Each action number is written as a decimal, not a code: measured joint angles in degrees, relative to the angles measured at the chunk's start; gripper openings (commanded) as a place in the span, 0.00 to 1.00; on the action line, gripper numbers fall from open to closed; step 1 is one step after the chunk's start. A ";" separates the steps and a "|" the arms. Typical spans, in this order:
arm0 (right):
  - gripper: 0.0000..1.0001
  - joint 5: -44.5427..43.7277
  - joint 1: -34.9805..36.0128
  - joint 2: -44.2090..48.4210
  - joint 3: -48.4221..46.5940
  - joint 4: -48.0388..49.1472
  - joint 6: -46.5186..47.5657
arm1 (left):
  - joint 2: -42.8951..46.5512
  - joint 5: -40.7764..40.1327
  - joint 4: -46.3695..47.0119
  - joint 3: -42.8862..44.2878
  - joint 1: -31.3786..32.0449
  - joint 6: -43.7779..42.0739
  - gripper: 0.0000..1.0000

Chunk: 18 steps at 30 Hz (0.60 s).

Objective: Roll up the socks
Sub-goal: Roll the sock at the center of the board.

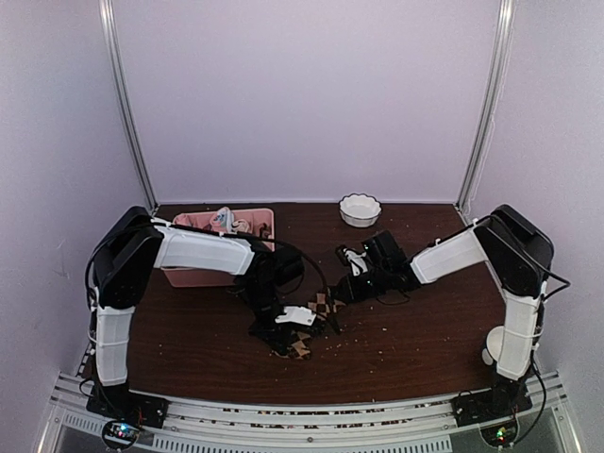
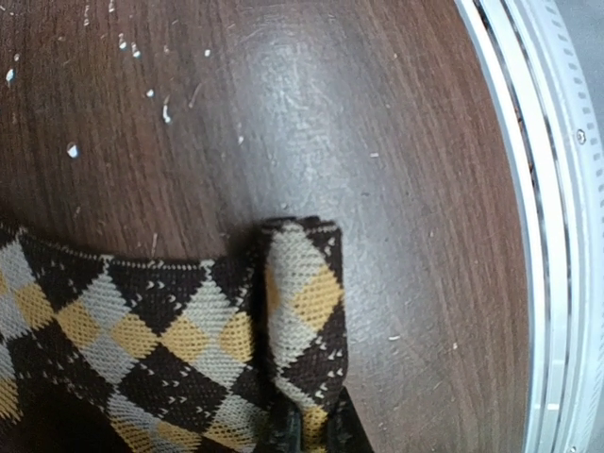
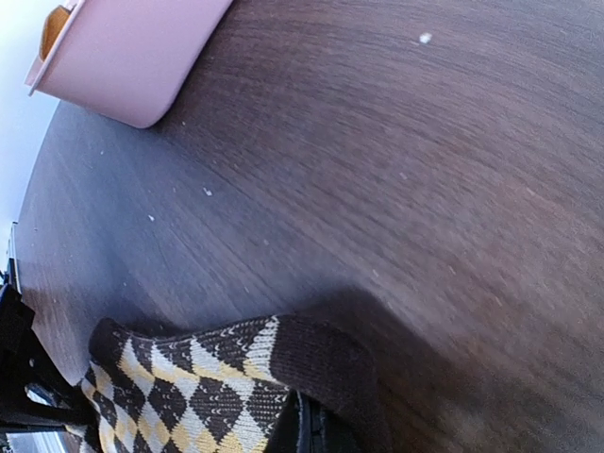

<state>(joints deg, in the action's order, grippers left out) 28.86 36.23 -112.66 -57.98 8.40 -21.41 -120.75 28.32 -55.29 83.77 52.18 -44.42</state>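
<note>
1. The brown argyle sock (image 1: 324,304) is in the middle of the dark wooden table (image 1: 425,330), between the two arms.
2. The left hand (image 2: 313,436) is at the end of the sock nearer the arm bases. Its fingers are pressed together and pinch a bit of the sock.
3. At that end, the sock is folded back over itself in a short flap. The rest lies flat on the table.
4. The right hand (image 3: 307,429) is at the other end of the sock. Its fingers are pressed together too, and they pinch the plain dark brown edge.
5. A pink tray (image 1: 267,223) stands at the back left, behind the left arm. It has small things in it.
6. A small white bowl (image 1: 360,209) sits at the back of the table, well apart from the sock.
7. Little pale crumbs (image 2: 72,149) lie on the table.
</note>
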 measured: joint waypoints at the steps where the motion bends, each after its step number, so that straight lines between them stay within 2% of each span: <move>1: 0.01 -0.76 0.00 0.81 1.31 0.70 -0.07 | -0.09 0.31 -0.09 0.02 -0.04 0.37 0.00; 5: 0.07 -2.99 -0.02 2.45 4.02 2.58 -0.79 | -0.44 1.86 -0.31 0.04 -0.68 1.46 0.00; 13: 0.29 -5.20 -0.15 6.95 9.25 5.35 0.59 | -2.78 5.11 -2.95 2.19 -1.64 1.55 0.00; 18: 0.30 -7.04 -0.92 10.05 11.91 5.55 2.19 | -4.61 7.67 -6.60 3.52 -1.99 1.55 0.00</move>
<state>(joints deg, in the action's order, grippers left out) 21.82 35.31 -102.61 -46.06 13.96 -19.22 -125.36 35.99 -61.89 87.29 50.19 -42.87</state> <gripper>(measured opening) 0.293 0.044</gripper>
